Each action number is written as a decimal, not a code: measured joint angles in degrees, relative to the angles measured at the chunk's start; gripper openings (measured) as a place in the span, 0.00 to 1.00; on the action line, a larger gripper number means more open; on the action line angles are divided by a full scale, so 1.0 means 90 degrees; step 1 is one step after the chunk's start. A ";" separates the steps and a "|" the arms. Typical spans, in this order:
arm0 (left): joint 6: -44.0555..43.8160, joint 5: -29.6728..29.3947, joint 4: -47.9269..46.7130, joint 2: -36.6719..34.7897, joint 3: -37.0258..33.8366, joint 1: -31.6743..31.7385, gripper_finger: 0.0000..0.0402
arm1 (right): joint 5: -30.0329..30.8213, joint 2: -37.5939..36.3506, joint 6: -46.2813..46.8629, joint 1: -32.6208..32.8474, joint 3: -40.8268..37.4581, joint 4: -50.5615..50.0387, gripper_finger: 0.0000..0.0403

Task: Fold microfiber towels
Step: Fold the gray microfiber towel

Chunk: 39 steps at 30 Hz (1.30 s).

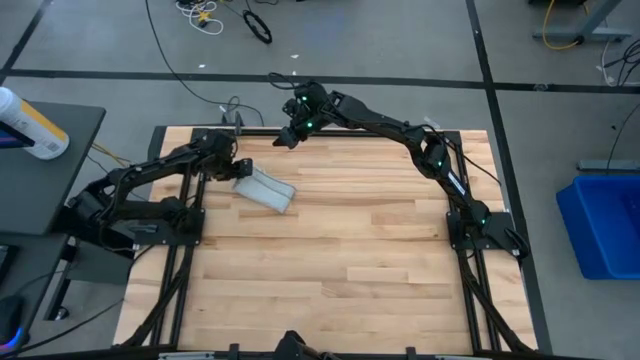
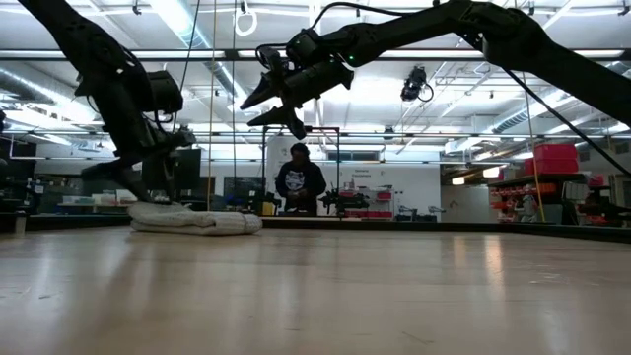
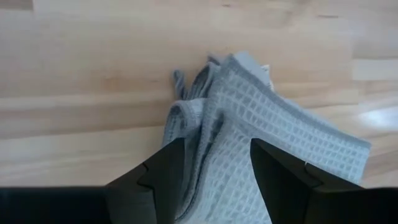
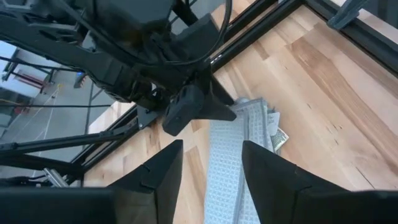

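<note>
Towel [image 1: 265, 189] lies folded on the table [image 1: 350, 260]; the left gripper [image 1: 236, 170], fingers spread, straddles its end, while the right gripper [image 1: 284, 137] hangs above, parted, empty.

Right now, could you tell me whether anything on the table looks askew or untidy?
Yes: the pale grey-blue ribbed microfiber towel lies folded at an angle to the wooden table's boards, its layered edges bunched unevenly at one end, with a white tag poking out.

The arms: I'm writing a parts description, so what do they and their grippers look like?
Both arms are black jointed links with black cables. Small green lights glow near the right gripper. Each gripper, like the left gripper, has two flat, wedge-shaped black fingers.
</note>
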 joint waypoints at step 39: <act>0.0997 0.0323 -0.0534 0.1033 0.0443 0.0277 0.48 | -0.0400 0.0000 0.0129 0.0005 0.0000 0.0020 0.42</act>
